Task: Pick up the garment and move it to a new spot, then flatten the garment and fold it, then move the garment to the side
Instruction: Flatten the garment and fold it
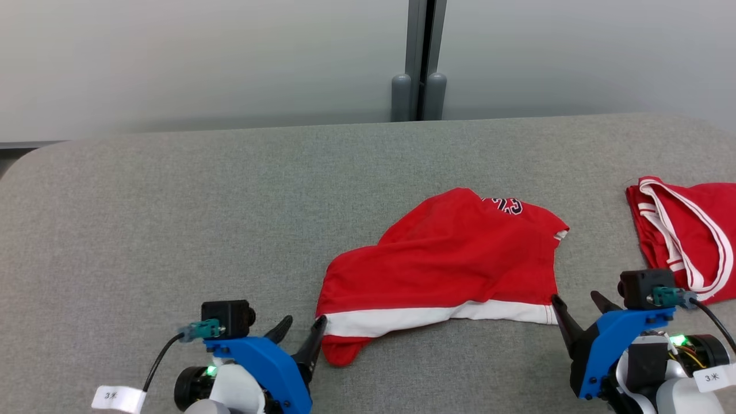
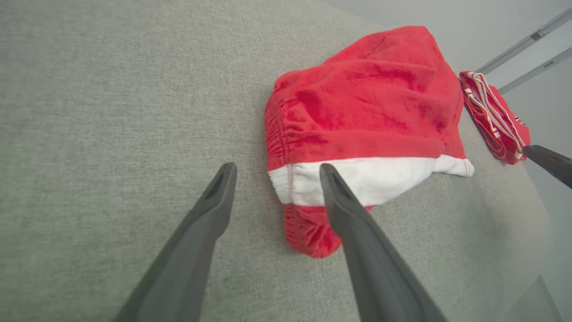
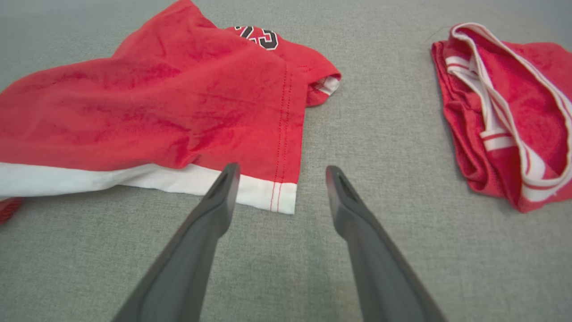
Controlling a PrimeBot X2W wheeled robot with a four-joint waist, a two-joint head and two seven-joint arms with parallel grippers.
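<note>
Left jaws at 7 o'clock of the head view and right jaws at 4 stand apart, empty, with the red garment (image 1: pixel 443 270) spread on the tabletop (image 1: pixel 172 230) between them. The left wrist view adds the white band (image 2: pixel 371 179), its gathered end behind one finger (image 2: pixel 353 232) near the middle. The right wrist view adds the band's other corner between its fingers (image 3: pixel 214 210) at 12, printed digits (image 3: pixel 258 36) at 11, and a second red garment (image 3: pixel 536 89) at 2.

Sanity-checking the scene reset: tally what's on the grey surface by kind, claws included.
Red garments: 2 (white-banded garment in the middle, striped garment at the right)
Claws: 2 (left claw, right claw, both open)
Total: 4
</note>
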